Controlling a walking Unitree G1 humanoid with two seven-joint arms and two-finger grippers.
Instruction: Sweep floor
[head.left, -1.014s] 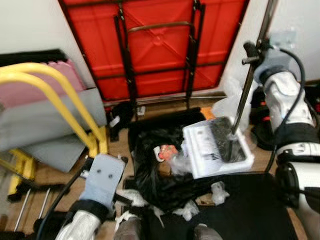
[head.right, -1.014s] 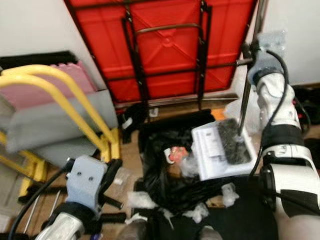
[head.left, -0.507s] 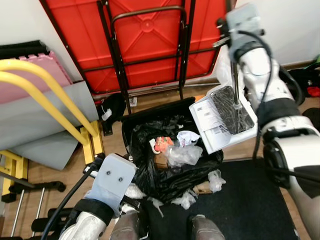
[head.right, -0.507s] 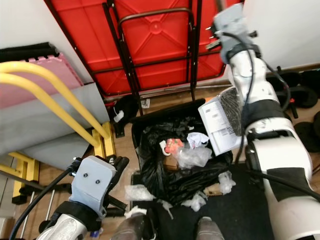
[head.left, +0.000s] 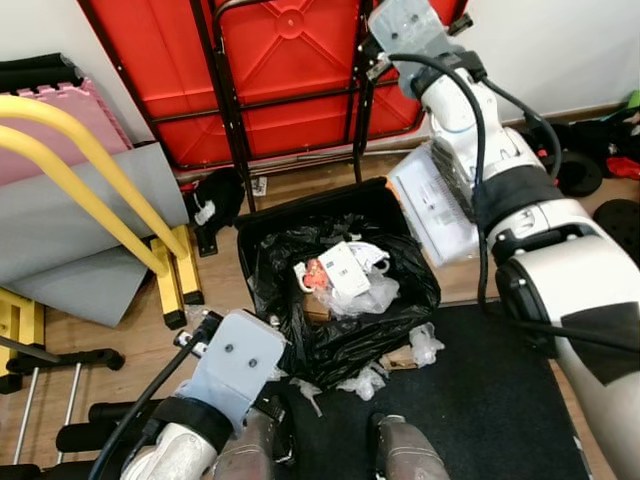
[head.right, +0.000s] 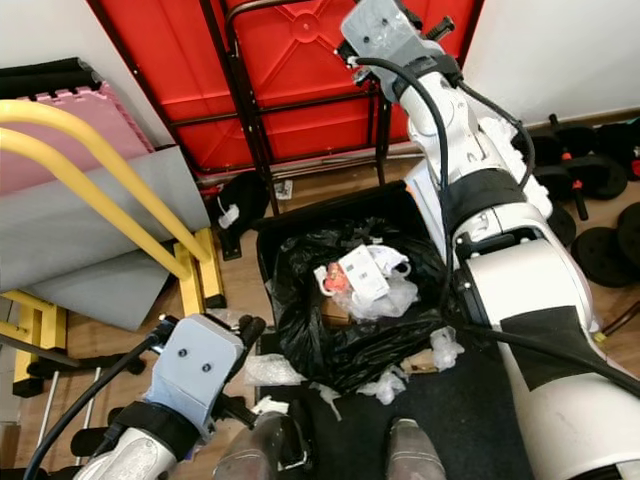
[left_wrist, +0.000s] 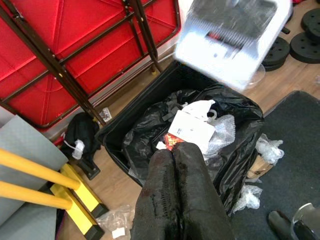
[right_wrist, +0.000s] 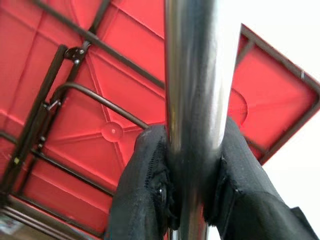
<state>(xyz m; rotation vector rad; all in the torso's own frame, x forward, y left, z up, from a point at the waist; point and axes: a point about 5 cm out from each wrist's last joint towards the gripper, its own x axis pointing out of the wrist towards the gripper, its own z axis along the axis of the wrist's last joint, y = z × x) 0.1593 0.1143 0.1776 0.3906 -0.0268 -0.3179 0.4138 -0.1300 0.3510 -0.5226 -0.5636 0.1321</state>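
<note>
A black bin (head.left: 305, 203) lined with a black bag holds crumpled wrappers and a white card (head.left: 345, 268). My right gripper (right_wrist: 192, 132) is shut on a shiny metal pole (right_wrist: 197, 75), high in front of the red table. The white dustpan (head.left: 435, 205) on that pole hangs steeply tilted at the bin's right rim, partly behind my right arm; it also appears as a white dustpan (left_wrist: 232, 37) above the bin. My left gripper (left_wrist: 173, 150) is shut with nothing in it, low at the near left of the bin.
Plastic scraps (head.left: 425, 345) lie between the bin and a black mat (head.left: 480, 400). A red folded table (head.left: 290, 80) leans on the wall behind. A yellow frame (head.left: 90, 190) and grey pads stand to the left, weight plates (head.right: 600, 180) to the right. My feet (head.left: 400, 455) are near the mat's edge.
My right arm swung the pole and dustpan left and tipped the pan steeply at the bin. A white card and wrappers now lie on top of the bin's trash. The camera shifted.
</note>
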